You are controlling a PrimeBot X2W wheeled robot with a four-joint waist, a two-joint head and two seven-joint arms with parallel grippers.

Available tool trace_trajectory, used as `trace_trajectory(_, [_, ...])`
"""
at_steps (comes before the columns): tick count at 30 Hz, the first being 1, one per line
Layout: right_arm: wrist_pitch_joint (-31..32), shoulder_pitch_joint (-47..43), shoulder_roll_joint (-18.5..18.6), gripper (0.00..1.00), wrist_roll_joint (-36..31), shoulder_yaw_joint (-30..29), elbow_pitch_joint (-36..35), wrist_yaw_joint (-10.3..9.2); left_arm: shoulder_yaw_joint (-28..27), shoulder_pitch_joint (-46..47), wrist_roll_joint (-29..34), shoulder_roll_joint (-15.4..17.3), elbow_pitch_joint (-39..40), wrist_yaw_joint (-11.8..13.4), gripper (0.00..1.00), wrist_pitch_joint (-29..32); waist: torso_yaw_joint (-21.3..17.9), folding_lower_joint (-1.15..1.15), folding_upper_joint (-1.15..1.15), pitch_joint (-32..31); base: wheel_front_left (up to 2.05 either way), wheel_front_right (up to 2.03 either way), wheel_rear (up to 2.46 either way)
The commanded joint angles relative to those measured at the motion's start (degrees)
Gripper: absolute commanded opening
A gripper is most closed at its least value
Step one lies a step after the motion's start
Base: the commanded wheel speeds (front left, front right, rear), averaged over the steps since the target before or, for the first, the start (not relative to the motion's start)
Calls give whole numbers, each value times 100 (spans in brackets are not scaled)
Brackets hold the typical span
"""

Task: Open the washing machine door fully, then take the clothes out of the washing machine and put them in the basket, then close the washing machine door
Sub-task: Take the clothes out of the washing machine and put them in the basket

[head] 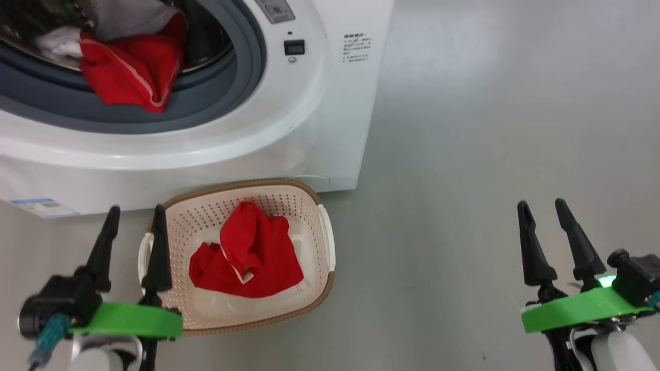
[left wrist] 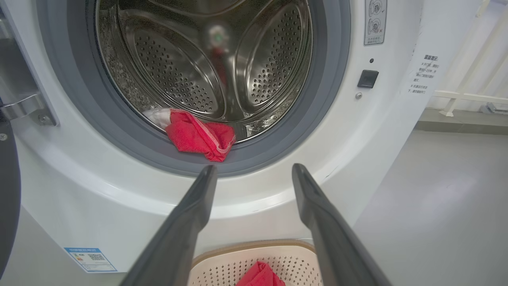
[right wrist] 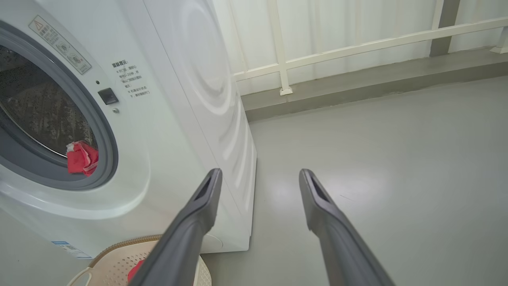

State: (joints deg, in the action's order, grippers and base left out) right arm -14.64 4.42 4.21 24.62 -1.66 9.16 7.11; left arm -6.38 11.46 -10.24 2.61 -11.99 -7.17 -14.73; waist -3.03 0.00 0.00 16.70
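The left jaws and the right jaws both stand spread wide, holding and touching nothing. Just below the left jaws sits the basket point(head: 314, 203) with one red garment point(head: 247, 257) in it. Straight ahead of them a second red garment point(left wrist: 198, 137) drapes over the grey ring point(left wrist: 329, 79) of the washing machine point(left wrist: 99, 206), with the washing machine door point(left wrist: 7, 198) swung open at their left. Unloading looks part done: next, I judge, the left jaws must reach forward and close on that cloth.

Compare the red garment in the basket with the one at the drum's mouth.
The basket garment lies crumpled, wholly inside the basket; the drum garment hangs out over the grey ring. The drum garment touches white cloth; the basket garment lies alone. Both are red with white trim.
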Motion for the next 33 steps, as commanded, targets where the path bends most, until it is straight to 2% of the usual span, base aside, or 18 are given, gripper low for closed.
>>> trace_trajectory(1, [-36,274,24,100,-59,112,-168,37,-104,375,-15,135,-42,-32,100,-27,54,0,0,259,0,0,0])
trace_trajectory(10, [-36,637,7,100,-102,178,-248,37,-22,2019,180,431,-1203,0,100,-27,110,0,0,916,0,0,0])
trace_trajectory(14, [-36,709,-1,100,-107,189,-256,37,13,2614,204,521,-1744,32,100,3,96,0,0,1025,0,0,0])
trace_trajectory(24, [-36,972,-48,100,-97,225,-327,37,123,4564,267,742,-3468,316,100,542,-4,0,0,1476,0,0,0])
trace_trajectory(33, [-36,1143,-85,100,-107,244,-395,37,124,5699,214,908,-4669,511,100,769,-65,0,0,1935,0,0,0])
